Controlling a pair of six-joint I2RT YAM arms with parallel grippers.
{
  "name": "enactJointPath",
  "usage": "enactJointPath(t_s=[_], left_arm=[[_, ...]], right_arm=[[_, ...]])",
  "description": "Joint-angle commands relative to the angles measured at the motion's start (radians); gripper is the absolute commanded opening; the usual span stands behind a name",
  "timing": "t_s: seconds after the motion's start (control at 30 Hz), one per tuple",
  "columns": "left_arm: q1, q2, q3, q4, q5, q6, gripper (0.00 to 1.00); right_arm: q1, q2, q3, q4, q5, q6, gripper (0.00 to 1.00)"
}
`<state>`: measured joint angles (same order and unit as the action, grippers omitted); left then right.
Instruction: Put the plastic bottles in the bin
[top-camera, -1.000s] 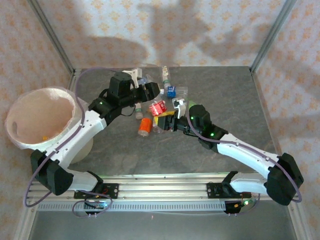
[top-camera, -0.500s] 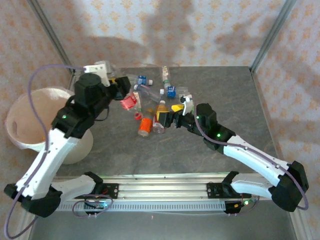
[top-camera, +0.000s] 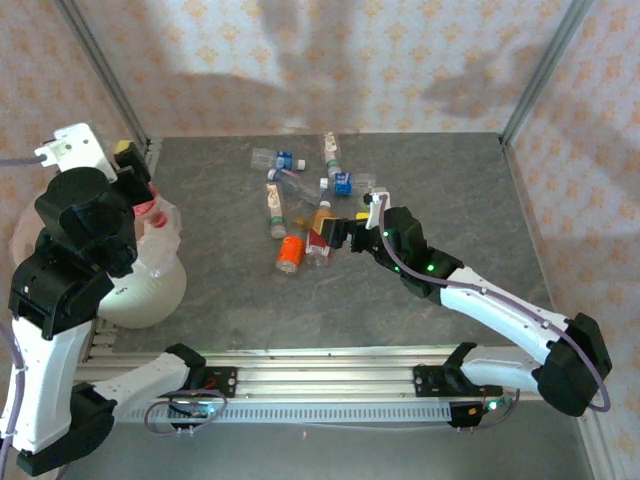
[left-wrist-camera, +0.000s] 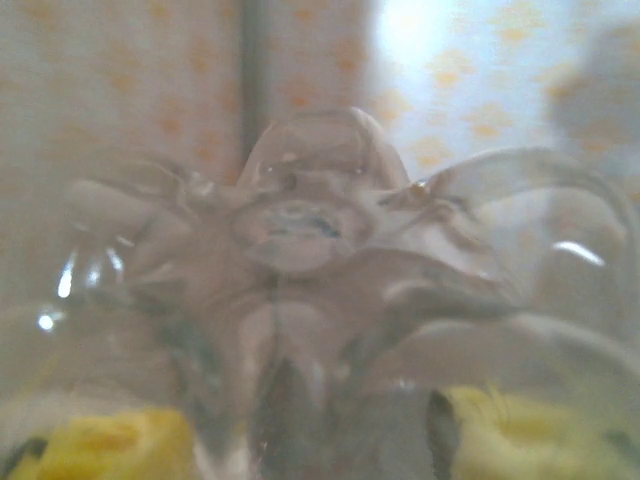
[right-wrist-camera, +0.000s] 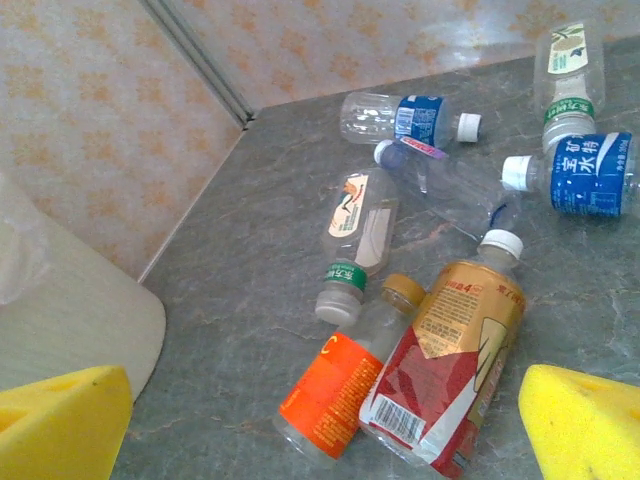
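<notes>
My left gripper (top-camera: 140, 200) is raised over the bin (top-camera: 150, 292) at the far left, shut on a clear bottle with a red label (top-camera: 152, 216). In the left wrist view that bottle's ribbed base (left-wrist-camera: 300, 225) sits between my yellow pads (left-wrist-camera: 520, 430). The arm hides most of the bin. My right gripper (top-camera: 335, 236) stands open over the pile, above an orange-labelled bottle (right-wrist-camera: 335, 395) and a red-and-gold bottle (right-wrist-camera: 450, 375), touching neither. Beyond them lie a green-banded bottle (right-wrist-camera: 355, 235), blue-labelled bottles (right-wrist-camera: 410, 118) and a crushed clear one (right-wrist-camera: 450, 180).
The bin's white side (right-wrist-camera: 60, 310) shows at the left of the right wrist view. A metal frame post (top-camera: 530, 75) and patterned walls close the table's back corners. Bare grey tabletop (top-camera: 450, 180) lies to the right of the pile.
My left arm has swung left and up, carrying the red-labelled bottle from the pile to above the bin. The right gripper has opened fully by the pile, shifting slightly.
</notes>
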<state>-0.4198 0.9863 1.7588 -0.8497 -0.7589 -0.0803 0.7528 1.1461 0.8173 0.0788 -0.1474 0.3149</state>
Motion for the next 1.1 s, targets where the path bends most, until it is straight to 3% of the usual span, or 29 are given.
enactJointPath(t_s=[0.0, 0.2, 0.43, 0.6, 0.87, 1.07], left_arm=[[0.062, -0.003, -0.019, -0.018, -0.256, 0.120, 0.55], [0.229, -0.033, -0.102, -0.003, -0.258, 0.124, 0.54], [0.361, -0.013, -0.219, -0.136, -0.108, 0.023, 0.55], [0.440, -0.046, -0.354, -0.098, 0.057, -0.034, 0.56], [0.476, -0.082, -0.511, -0.002, 0.187, -0.103, 0.56], [0.474, -0.099, -0.557, 0.017, 0.238, -0.161, 0.69]], right_arm=[[0.005, 0.016, 0.038, -0.009, 0.034, 0.012, 0.99], [0.005, 0.048, 0.056, -0.009, 0.009, 0.036, 0.99], [0.005, 0.061, 0.061, -0.019, -0.007, 0.050, 0.99], [0.005, 0.056, 0.060, -0.034, -0.001, 0.056, 0.99], [0.005, 0.043, 0.041, -0.051, 0.041, 0.059, 0.99], [0.005, 0.000, 0.032, -0.072, 0.086, 0.027, 0.99]])
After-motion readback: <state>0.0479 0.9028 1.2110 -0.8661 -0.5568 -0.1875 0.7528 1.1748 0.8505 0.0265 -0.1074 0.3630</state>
